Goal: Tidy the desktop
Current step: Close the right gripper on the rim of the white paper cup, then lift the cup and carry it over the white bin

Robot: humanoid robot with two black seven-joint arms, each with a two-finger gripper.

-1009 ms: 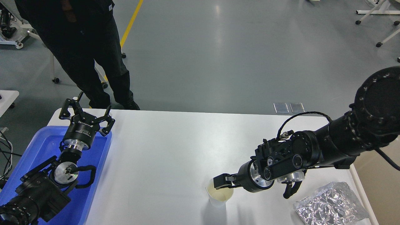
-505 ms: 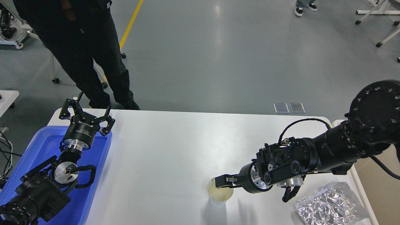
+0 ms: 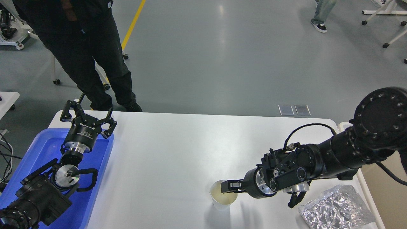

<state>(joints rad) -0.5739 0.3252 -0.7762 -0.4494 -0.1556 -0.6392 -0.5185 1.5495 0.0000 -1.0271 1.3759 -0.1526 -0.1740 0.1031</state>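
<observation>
The white desktop (image 3: 178, 152) fills the middle of the head view. A white paper cup (image 3: 222, 199) stands upright on it near the front edge. My right gripper (image 3: 228, 187) reaches in from the right, its dark fingertips at the cup's right rim. The fingers overlap from this angle, so I cannot tell whether they are closed on the rim. A crumpled silver foil bag (image 3: 337, 210) lies on the desktop at the front right, below my right arm. My left gripper (image 3: 89, 109) is open and empty, held above the far end of the blue tray (image 3: 47, 146).
The blue tray sits on the desktop's left side under my left arm. A beige bin (image 3: 386, 187) stands off the right edge. A person in dark clothes (image 3: 92, 54) stands just beyond the far left corner. Another person's legs (image 3: 321, 16) show far back.
My right arm has lowered and its gripper has drawn slightly right at the cup's rim. The cup has not moved. The left arm is still. A person walks in the far background.
</observation>
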